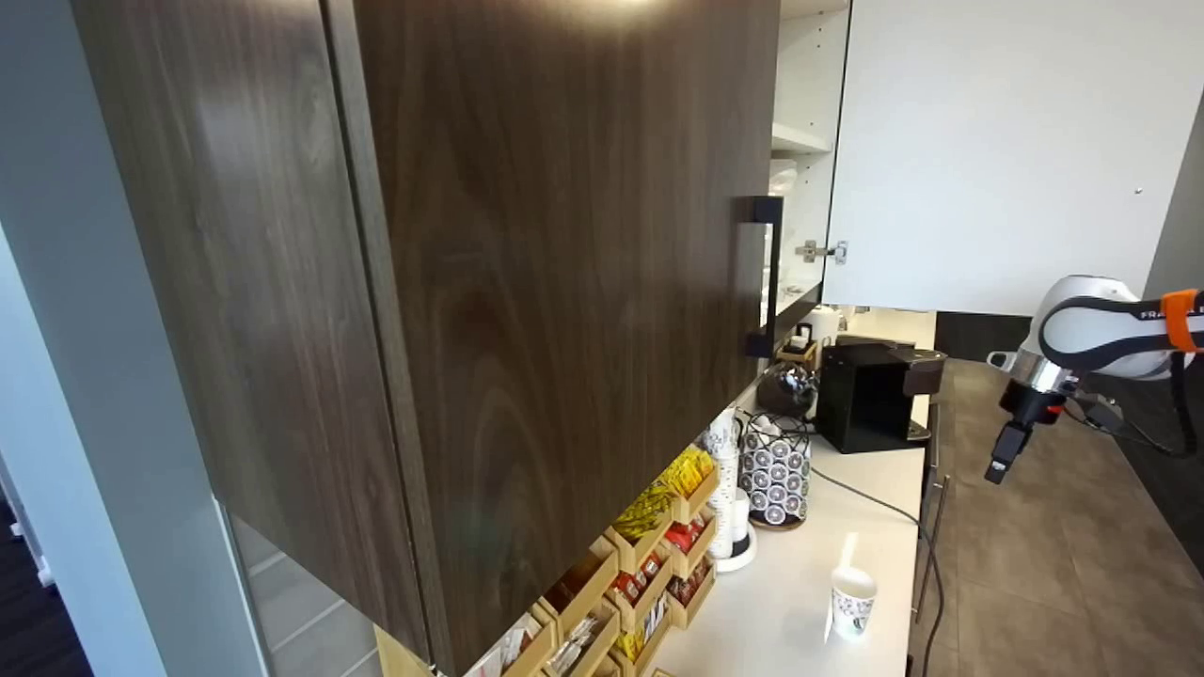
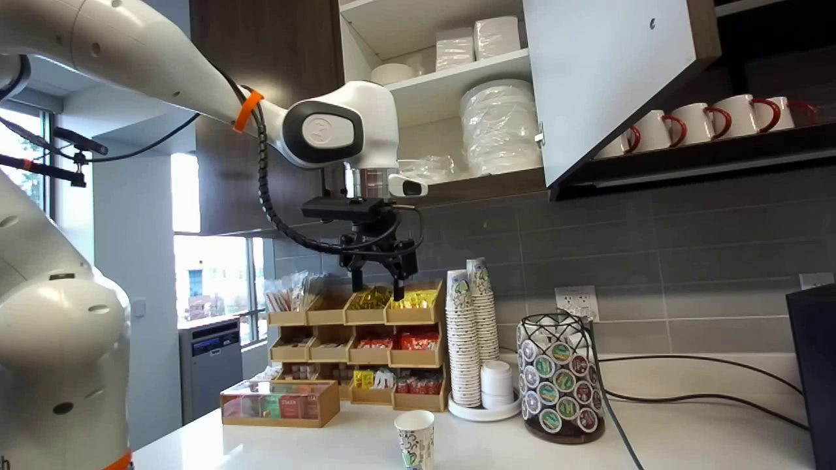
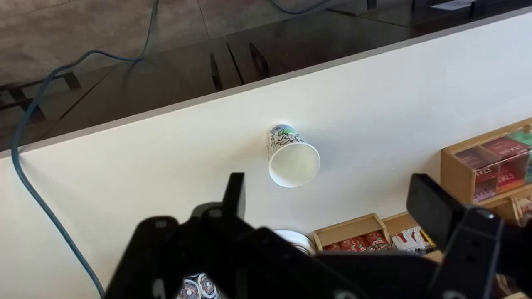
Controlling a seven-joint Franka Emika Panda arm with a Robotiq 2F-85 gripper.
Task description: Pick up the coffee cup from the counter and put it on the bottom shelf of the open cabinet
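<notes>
Cup [image 2: 416,441] stands upright on the counter [image 2: 313,450] at bottom centre of an exterior view; the gripper [image 2: 378,294] hangs mid-frame, fingers spread apart.

One lone coffee cup [image 2: 416,438], two tall paper-cup stacks [image 2: 462,346], five red-handled mugs [image 2: 692,124], one pod rack [image 2: 565,435]

- Daylight enters through a window [image 2: 210,277], its panes nearly washed out in an exterior view.
- Sun leaves a bright patch on the white tabletop [image 2: 307,450] near that side.
- A warm glare crowns the dark cabinet [image 1: 564,254].
- In the wrist view, soft shadows flank the coffee cup [image 3: 292,157].
- There the tool [image 3: 330,195] is near-black and blurred; the lower cupboards [image 3: 299,52] look dim.
</notes>
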